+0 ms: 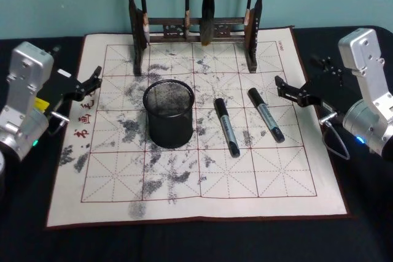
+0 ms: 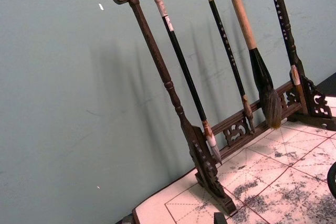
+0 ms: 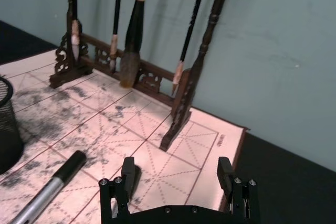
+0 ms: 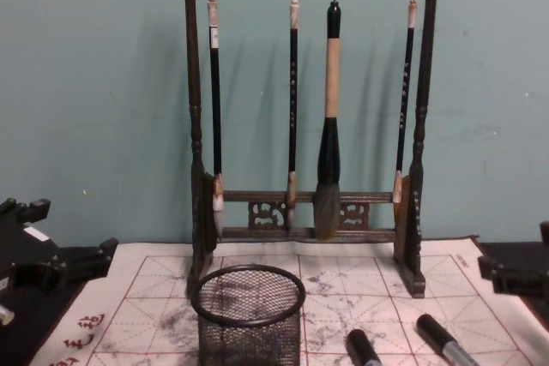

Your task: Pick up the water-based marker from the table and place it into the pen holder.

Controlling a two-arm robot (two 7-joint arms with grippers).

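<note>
Two black-and-grey water-based markers lie on the whitish mat (image 1: 202, 182) of the table (image 1: 184, 243): one marker (image 1: 226, 126) just right of the pen holder, the other marker (image 1: 265, 113) farther right. The pen holder (image 1: 169, 124) is a black mesh cup standing upright with nothing inside. My right gripper (image 1: 284, 87) hovers open at the mat's right edge, close to the right-hand marker (image 3: 50, 190), holding nothing. At the mat's left edge my left gripper (image 1: 92, 81) is open with nothing in it.
A tall dark wooden brush rack (image 1: 196, 29) with several hanging brushes stands at the back of the mat, behind the pen holder (image 4: 249, 323). Dark tabletop surrounds the mat. A teal wall (image 4: 86, 83) closes the back.
</note>
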